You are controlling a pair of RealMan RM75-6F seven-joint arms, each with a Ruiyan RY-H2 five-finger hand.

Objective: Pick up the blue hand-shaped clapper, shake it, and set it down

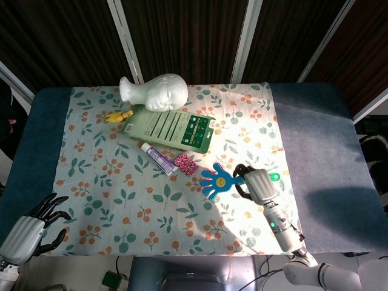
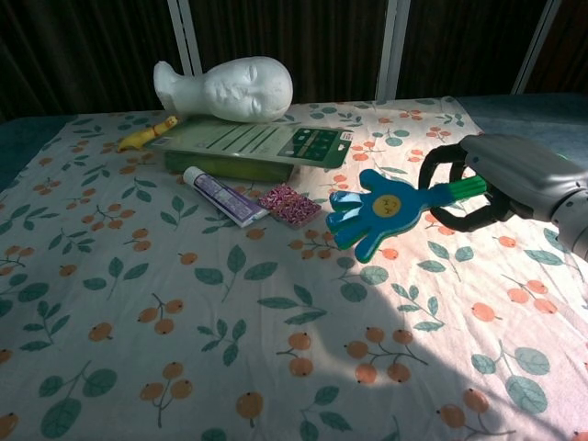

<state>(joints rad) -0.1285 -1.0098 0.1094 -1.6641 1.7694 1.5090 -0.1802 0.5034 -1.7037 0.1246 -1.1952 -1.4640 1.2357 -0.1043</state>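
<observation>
Blue hand-shaped clapper [image 2: 379, 211]: held off the floral tablecloth [image 2: 184, 303], tilted, its blue palm with a yellow smiley disc pointing toward the robot's left, its green handle running into the right hand. In the chest view it hangs above the cloth with its shadow below it, near the pink patterned pouch [image 2: 289, 204].

Right hand [image 2: 503, 179]: silver-backed, dark fingers [image 2: 439, 163] curled around the green handle; the clapper's palm sticks out to the left of the fingers. In the head view the handle's green end shows on the far side of the hand.

Left hand [image 1: 33, 227]: at the near left corner of the table, off the cloth, fingers spread, holding nothing.

Other items, far part of the cloth: white foam head [image 2: 225, 89] lying on its side; green flat package [image 2: 253, 145] in front of it; small yellow toy [image 2: 147, 134] to its left; white and purple tube [image 2: 220, 197] just beside the pouch.
</observation>
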